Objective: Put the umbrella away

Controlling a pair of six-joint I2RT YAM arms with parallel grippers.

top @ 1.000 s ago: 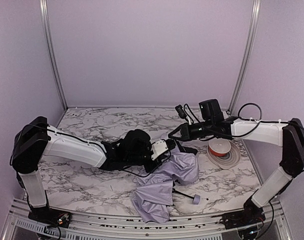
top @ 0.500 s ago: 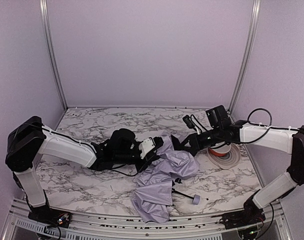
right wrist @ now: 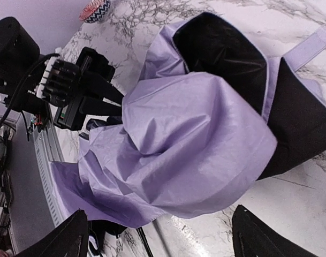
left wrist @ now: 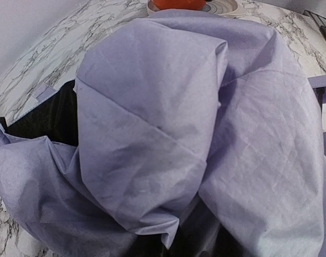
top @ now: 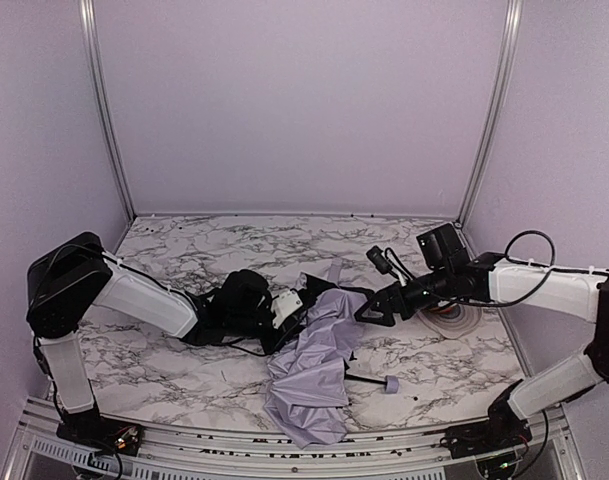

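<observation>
Mid-fold I reckon: umbrella [top: 314, 370] is lying crumpled on the worktop [top: 184, 245] just left of the orange-and-white bowl [top: 464, 322], left claw [top: 304, 303] is clamping its fabric, right claw [right wrist: 163, 235] is hanging wide open between them, probably needing to grab loose canopy next.

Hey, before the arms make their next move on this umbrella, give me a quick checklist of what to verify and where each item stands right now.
1. Left gripper shut on the umbrella cloth: ok.
2. Right gripper jaws open, holding nothing, over the cloth: ok.
3. Umbrella gathered into a tight bundle: not ok, the cloth lies loose and crumpled.
4. Handle and shaft lying free on the table: ok.
5. Strap in sight: ok, at the cloth's edge.
6. Bowl clear of the right arm: cannot tell, the arm hides most of it.
</observation>
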